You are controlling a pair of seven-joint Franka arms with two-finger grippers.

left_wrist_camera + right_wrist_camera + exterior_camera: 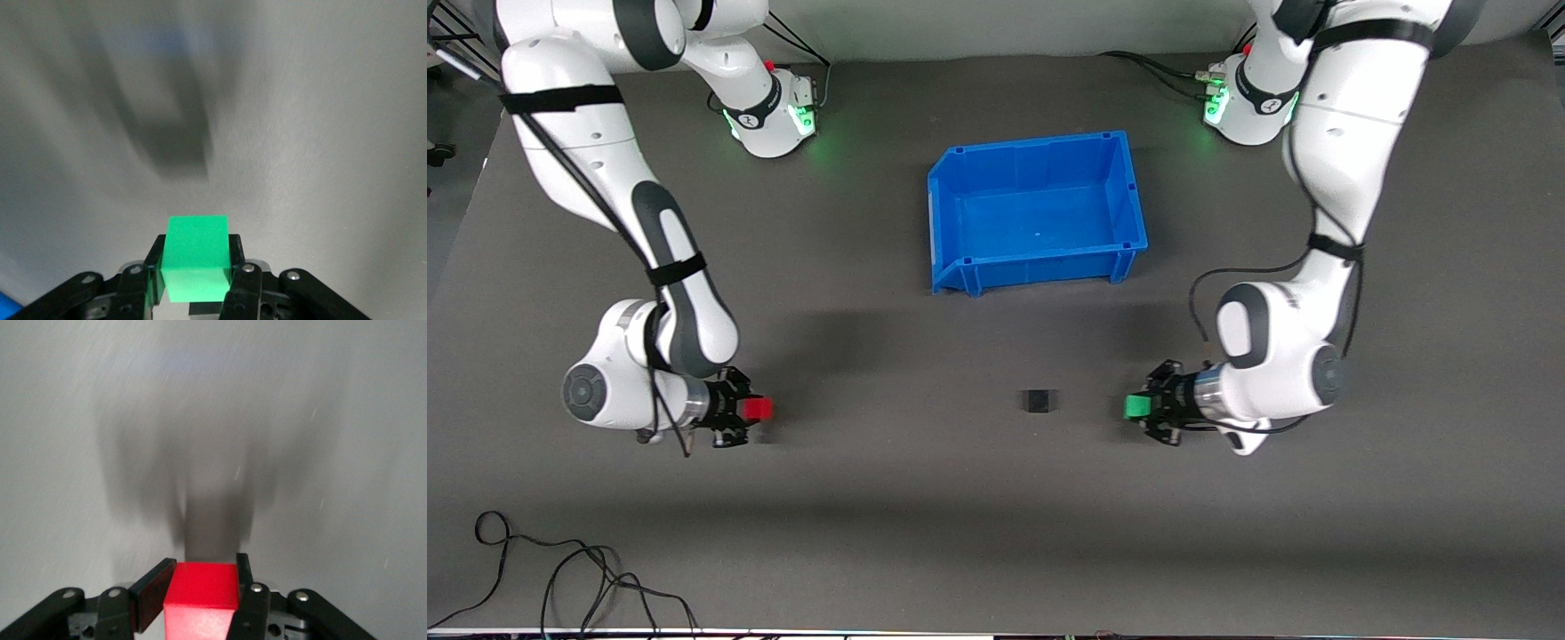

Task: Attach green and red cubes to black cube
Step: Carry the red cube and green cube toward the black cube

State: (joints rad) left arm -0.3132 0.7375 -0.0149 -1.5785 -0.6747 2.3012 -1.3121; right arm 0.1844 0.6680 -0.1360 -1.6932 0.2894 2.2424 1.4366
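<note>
Dark grey table (pixel 996 533), pale wall strip above, loose black cable (pixel 560 578) at edge

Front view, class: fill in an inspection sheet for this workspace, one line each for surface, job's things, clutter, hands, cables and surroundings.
Surface: dark grey table, flat.
Job's things: black cube alone on the table, between the two hands; green cube and red cube each held.
Clutter: blue bin, nothing in it, farther from the camera than the black cube.
Hands: left hand shut on the green cube; right hand shut on the red cube.
Cables: loose black cable on the table's near edge; cables at both bases.
Surroundings: pale wall strip behind the table, floor with some items past its left edge.
</note>
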